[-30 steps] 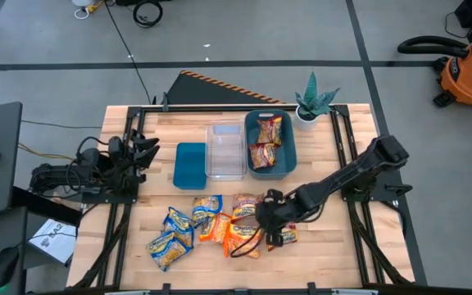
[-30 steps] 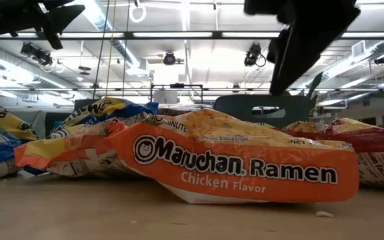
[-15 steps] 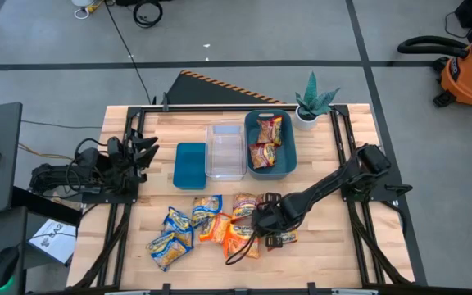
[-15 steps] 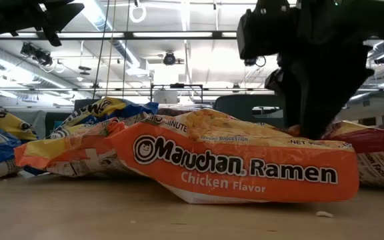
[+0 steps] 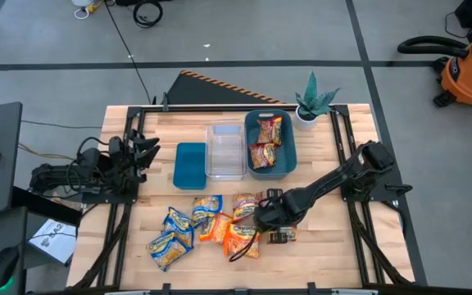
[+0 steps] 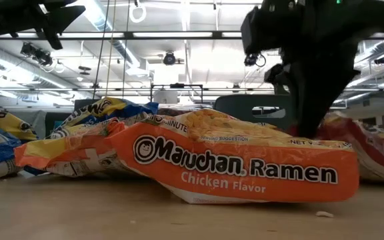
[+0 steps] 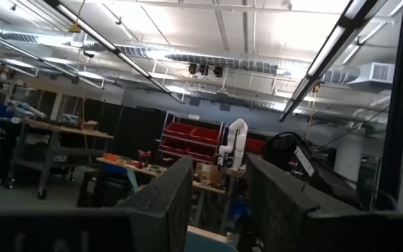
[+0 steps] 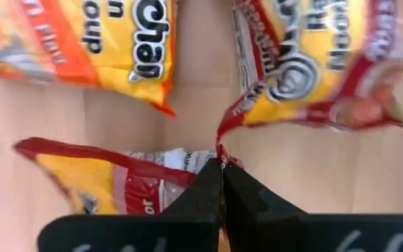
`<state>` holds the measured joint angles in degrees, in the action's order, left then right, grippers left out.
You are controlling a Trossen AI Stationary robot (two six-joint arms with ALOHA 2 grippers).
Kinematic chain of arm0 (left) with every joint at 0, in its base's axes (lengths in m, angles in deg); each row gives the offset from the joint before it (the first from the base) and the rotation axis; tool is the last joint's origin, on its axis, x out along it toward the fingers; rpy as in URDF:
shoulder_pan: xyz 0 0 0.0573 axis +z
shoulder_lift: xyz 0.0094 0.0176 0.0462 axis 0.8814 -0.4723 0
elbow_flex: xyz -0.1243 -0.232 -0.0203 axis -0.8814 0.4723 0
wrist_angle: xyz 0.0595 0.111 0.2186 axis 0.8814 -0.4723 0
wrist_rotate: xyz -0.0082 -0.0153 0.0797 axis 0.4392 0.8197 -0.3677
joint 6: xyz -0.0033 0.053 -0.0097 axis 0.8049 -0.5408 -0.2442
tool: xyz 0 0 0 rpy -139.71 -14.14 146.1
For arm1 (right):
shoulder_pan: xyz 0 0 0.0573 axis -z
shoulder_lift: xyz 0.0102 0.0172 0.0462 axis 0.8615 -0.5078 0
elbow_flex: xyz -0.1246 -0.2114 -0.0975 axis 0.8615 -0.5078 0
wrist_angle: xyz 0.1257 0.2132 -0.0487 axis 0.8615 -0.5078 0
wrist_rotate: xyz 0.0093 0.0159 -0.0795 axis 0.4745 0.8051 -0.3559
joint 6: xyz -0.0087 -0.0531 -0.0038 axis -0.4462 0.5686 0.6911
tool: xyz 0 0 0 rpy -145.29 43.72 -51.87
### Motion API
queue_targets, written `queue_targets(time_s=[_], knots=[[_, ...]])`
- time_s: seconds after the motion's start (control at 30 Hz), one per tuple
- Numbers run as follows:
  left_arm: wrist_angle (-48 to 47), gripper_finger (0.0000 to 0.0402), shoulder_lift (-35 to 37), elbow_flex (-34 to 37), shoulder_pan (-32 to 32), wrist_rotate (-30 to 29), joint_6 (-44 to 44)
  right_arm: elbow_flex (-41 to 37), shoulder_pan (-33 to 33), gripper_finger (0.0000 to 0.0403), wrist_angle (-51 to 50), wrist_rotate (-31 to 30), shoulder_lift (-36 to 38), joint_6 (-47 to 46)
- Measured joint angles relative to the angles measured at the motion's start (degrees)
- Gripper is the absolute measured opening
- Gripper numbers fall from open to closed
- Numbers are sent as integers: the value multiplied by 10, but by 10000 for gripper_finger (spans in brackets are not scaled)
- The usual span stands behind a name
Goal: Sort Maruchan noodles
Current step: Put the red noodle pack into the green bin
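Several Maruchan noodles packets lie near the table's front: blue-and-yellow ones (image 5: 173, 233), orange ones (image 5: 234, 235) and dark red ones. Two dark red packets (image 5: 267, 141) lie in the teal bin (image 5: 291, 147). My right gripper (image 8: 221, 168) is low over the right end of the pile, shut on a dark red packet (image 8: 320, 66). A second dark red packet (image 8: 96, 178) lies flat beside its fingers. My left gripper (image 5: 143, 152) waits open at the table's left edge, touching nothing. My right gripper pinches the dark red packet by one corner (image 8: 222, 149) between its two fingertips, at the sealed edge. The fingers come from above, slanting down from the table's right. The held end (image 6: 335, 123) is raised and the packet's other end rests on the table.
A clear bin (image 5: 225, 150) stands left of the teal bin, with a teal lid (image 5: 189, 165) left of that. A potted plant (image 5: 314, 102) is at the far right corner. An orange chicken packet (image 6: 239, 163) fills the front of the low view.
My right gripper has come down onto the right end of the pile and has shut on the dark red packet's corner. That end of the packet has risen a little; the rest has stayed on the table.
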<state>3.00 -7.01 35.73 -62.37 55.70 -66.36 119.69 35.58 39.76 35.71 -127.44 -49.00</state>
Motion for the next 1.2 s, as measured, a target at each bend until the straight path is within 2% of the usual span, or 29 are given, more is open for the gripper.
queue_targets(time_s=[0.1, 0.27, 0.53, 0.7, 0.97, 1.2], knots=[[-2, 142, 0, 0, 0, 0, 1, 0, 5, 13, -29, -14, 37, -3], [-15, 142, 0, 0, 0, 0, 16, 0, 5, 7, -77, -108, 113, -26], [-21, 142, 0, 0, 0, 0, 31, 0, 6, 8, -78, -221, 240, -32], [-23, 142, 0, 0, 0, 0, 28, 0, 18, 8, -71, -293, 304, 21], [-23, 142, 0, 0, 0, 0, 26, 0, 100, 8, -55, -339, 341, 160], [-23, 142, 0, 0, 0, 0, 15, -3, 209, 8, -32, -295, 320, 297]])
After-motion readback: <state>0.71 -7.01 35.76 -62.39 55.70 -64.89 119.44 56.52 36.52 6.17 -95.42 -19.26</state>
